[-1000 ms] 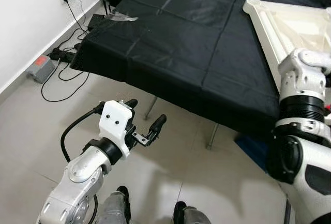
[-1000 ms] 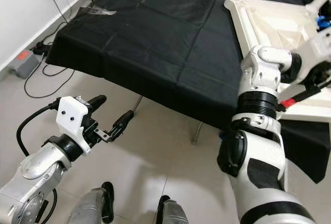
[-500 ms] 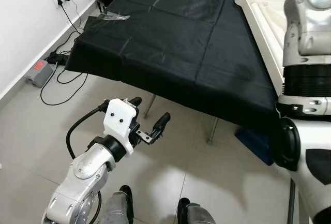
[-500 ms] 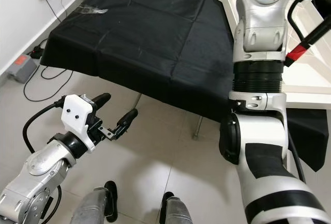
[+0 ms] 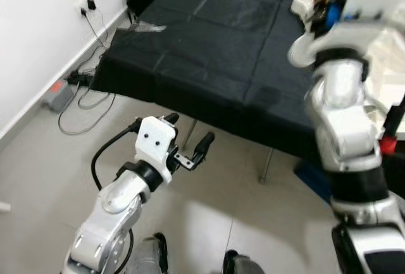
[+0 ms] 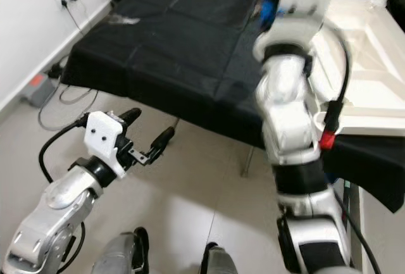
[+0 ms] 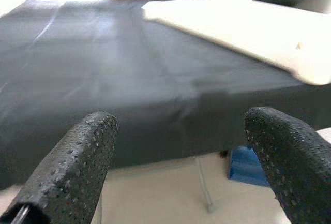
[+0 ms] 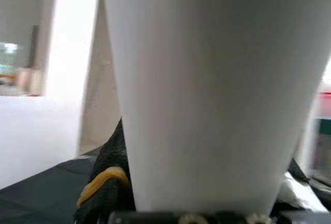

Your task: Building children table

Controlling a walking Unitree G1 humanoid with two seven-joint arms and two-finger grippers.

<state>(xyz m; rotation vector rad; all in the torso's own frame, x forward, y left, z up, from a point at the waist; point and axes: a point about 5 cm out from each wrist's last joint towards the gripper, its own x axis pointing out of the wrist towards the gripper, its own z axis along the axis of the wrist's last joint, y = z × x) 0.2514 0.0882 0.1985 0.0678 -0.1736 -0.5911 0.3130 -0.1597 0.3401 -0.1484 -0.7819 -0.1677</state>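
The right arm (image 6: 288,116) is raised over the white tabletop (image 6: 367,90) lying upturned on the far right of the black-draped bench (image 5: 209,52), its gripper clamped on a white table leg (image 8: 207,89), while the left gripper (image 5: 188,142) hovers open, well short at near left.

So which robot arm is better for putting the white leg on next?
Probably the right: its gripper holds the white leg up by the white tabletop. The left gripper hangs open over the floor.
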